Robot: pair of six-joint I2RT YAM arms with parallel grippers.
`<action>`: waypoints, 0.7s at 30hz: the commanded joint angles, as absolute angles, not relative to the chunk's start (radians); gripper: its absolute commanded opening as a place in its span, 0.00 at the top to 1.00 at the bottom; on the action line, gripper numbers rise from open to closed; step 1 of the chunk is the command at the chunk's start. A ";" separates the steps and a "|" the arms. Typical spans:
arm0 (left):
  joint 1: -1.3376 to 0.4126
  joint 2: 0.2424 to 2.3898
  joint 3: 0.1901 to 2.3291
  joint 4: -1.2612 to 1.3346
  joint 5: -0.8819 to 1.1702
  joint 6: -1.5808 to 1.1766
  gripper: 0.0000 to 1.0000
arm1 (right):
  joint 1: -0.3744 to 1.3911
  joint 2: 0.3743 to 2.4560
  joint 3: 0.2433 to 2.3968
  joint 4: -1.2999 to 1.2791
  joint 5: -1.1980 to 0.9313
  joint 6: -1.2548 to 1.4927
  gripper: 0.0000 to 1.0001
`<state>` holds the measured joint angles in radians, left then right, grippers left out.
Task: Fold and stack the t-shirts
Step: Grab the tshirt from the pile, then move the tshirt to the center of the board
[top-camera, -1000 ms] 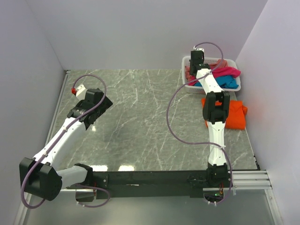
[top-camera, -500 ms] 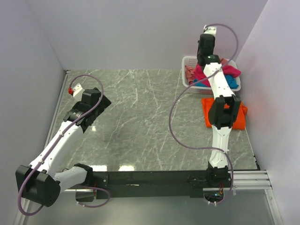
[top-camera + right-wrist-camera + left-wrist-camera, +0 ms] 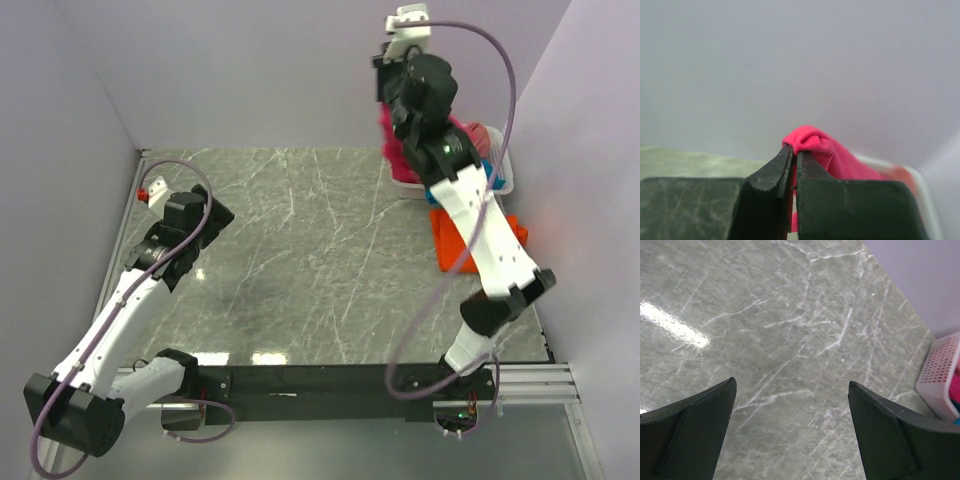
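2 grippers are in view. The right gripper is pressed together, pinching a bunched fold of the magenta shirt, which it holds aloft above the basket. The left gripper is spread wide over the table. The orange shirt lies folded beside the basket. The cloth is judged light, soft and limp, so expect sagging and twisting. Take hold at a shoulder seam or hem corner, not mid-panel.

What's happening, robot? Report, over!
Right gripper shut on magenta-pink cloth t-shirt, high above white plastic lattice basket. Left gripper open, empty, over grey marble table. Folded bright orange t-shirt beside basket. Nothing blocking.
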<state>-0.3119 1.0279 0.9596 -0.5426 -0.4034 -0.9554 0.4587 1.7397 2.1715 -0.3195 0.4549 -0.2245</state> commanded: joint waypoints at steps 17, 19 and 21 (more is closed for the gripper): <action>-0.314 0.825 0.882 -0.640 -0.402 -1.029 0.01 | 0.703 1.461 1.723 -0.274 0.567 0.082 1.00; -0.314 0.842 0.870 -0.643 -0.400 -1.034 0.01 | 0.582 1.418 1.456 -0.272 0.476 0.263 0.98; -0.314 0.860 0.862 -0.646 -0.399 -1.034 0.01 | 0.520 1.384 1.294 -0.244 0.341 0.336 0.53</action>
<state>-0.3119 0.8429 0.8753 -0.6357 -0.3901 -1.0180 0.6228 1.4353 1.4876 -0.2245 0.4511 0.1059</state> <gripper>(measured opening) 0.995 0.325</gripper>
